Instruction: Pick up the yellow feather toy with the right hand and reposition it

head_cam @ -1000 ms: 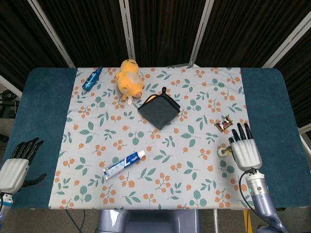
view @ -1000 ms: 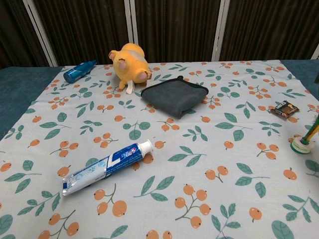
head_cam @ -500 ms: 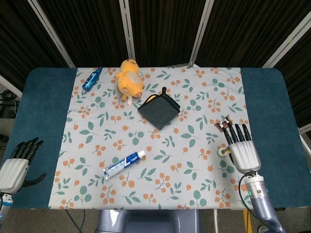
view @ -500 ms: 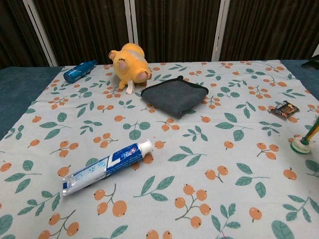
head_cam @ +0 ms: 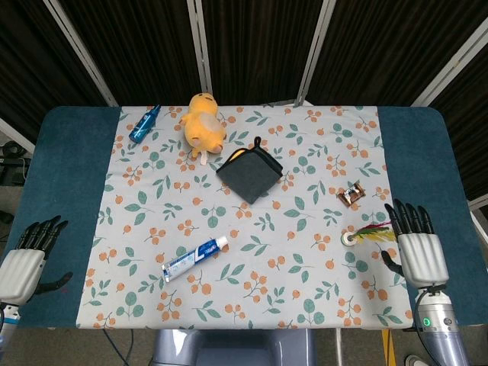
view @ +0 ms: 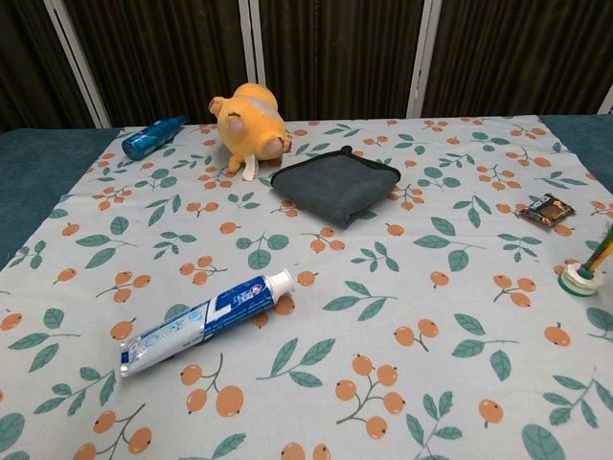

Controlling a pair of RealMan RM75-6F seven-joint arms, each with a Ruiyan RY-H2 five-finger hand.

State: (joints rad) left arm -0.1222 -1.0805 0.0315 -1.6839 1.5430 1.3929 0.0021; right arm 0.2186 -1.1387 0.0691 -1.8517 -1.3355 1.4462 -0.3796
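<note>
Right hand (head_cam: 421,252): mine, fingers spread, holding nothing, just right of the yellow feather toy (head_cam: 366,233), which lies on the tablecloth (head_cam: 305,183) with its white base leftward. Left hand (head_cam: 27,259): idle, empty, fingers apart.

Risk: thin feathers could slip from my pinch, or the base could roll off.

Count: one toothpaste tube (head_cam: 194,258), one plush (head_cam: 203,125), one grey cloth (head_cam: 250,174), one blue bottle (head_cam: 144,123), one wrapper (head_cam: 351,195).

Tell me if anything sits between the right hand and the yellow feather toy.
Nothing visible does. The right hand is open just beside the feather toy, with only bare tablecloth between them. The small snack packet lies farther back, out of the way.
</note>
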